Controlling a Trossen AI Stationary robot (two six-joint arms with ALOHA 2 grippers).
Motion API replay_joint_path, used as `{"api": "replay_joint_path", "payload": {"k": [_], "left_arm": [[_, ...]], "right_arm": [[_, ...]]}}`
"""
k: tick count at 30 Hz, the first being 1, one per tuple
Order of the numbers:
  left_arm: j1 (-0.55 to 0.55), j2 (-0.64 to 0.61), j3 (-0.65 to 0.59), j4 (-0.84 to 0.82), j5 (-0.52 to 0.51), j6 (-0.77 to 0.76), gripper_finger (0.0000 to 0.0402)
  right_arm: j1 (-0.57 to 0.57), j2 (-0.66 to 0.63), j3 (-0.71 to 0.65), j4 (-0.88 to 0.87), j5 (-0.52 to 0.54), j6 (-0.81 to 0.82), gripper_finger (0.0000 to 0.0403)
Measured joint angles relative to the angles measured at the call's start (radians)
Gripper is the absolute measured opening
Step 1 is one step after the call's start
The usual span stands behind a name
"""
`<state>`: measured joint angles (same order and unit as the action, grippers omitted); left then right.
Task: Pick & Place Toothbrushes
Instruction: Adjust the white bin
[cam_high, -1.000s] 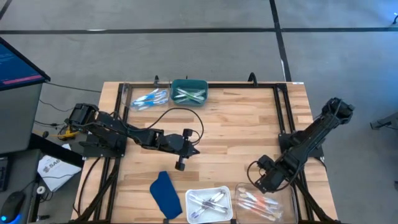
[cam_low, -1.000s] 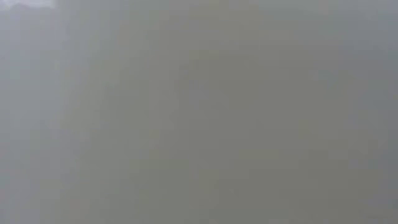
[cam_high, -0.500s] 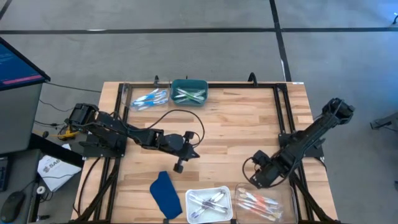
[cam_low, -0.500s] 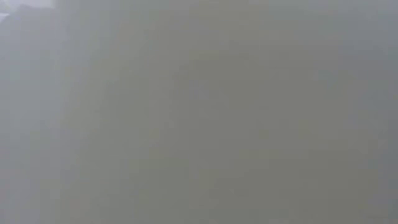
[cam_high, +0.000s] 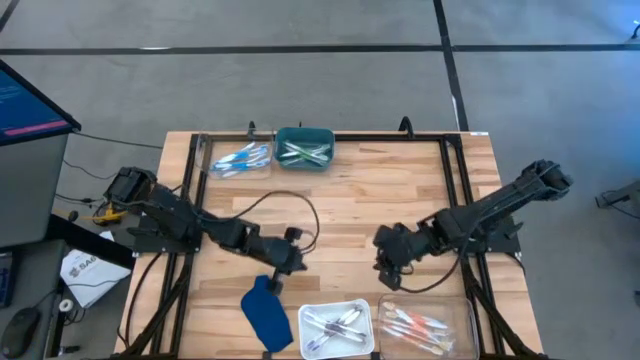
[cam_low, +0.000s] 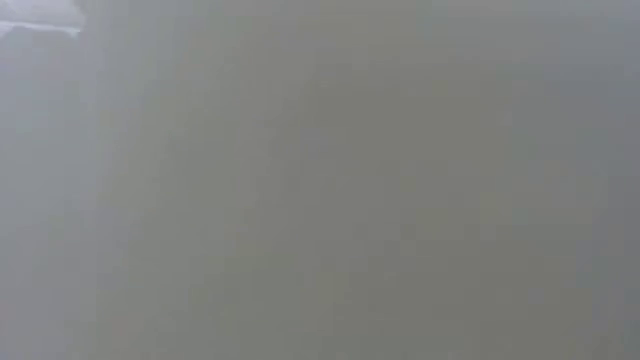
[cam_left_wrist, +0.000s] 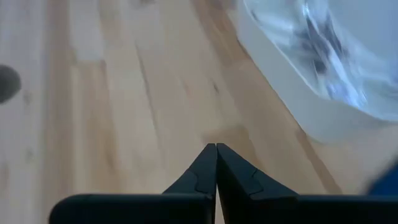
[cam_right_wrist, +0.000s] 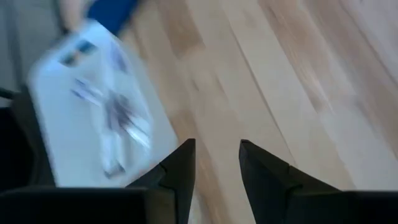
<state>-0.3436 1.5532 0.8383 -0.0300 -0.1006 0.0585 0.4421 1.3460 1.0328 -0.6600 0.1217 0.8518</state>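
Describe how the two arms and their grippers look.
Both arms are dark, jointed segments. A thin black cable loops above the left arm. The left gripper has two black wedge-shaped fingers with notched inner edges. The right gripper has matching black tapered fingers.

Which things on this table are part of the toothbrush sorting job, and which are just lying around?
Part of the job:
- blue toothbrushes in the clear tray
- green toothbrushes in the teal bin
- purple-grey toothbrushes in the white tray
- pink-orange toothbrushes in the clear container

Just lying about:
- dark blue cloth
- monitor beside the table
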Motion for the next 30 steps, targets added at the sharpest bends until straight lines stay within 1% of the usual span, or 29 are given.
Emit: {"api": "replay_joint_path", "payload": {"k": [3, 9, 13, 16, 18, 21, 24, 26, 30], "left_arm": [[-0.078, -0.007, -0.001, -0.083, -0.056, -0.083, 0.0], [-0.229, -0.013, 0.0, -0.103, -0.059, -0.262, 0.0], [-0.267, -0.012, 0.0, -0.1, -0.061, -0.325, 0.0], [-0.289, -0.008, 0.0, -0.048, -0.051, -0.352, 0.0], [-0.306, -0.005, -0.001, -0.027, -0.051, -0.366, 0.0], [-0.326, 0.008, 0.0, -0.011, -0.068, -0.397, 0.0], [-0.338, 0.039, -0.001, 0.025, -0.076, -0.43, 0.0], [-0.34, 0.075, 0.0, 0.092, -0.067, -0.438, 0.0], [-0.332, 0.149, 0.0, 0.234, -0.012, -0.436, 0.0]], "right_arm": [[-0.051, 0.0, 0.0, 0.08, -0.052, -0.083, 0.0118], [-0.126, 0.024, 0.0, 0.12, -0.125, -0.17, 0.0118], [-0.186, 0.07, 0.002, 0.134, -0.251, -0.204, 0.0118], [-0.221, 0.143, -0.001, 0.126, -0.378, -0.207, 0.0118], [-0.232, 0.192, -0.001, 0.126, -0.428, -0.218, 0.0118], [-0.229, 0.26, -0.001, 0.156, -0.439, -0.224, 0.0118], [-0.217, 0.298, 0.0, 0.176, -0.447, -0.224, 0.0118], [-0.207, 0.308, 0.0, 0.18, -0.453, -0.222, 0.0118], [-0.185, 0.312, 0.0, 0.202, -0.455, -0.203, 0.0118]]}}
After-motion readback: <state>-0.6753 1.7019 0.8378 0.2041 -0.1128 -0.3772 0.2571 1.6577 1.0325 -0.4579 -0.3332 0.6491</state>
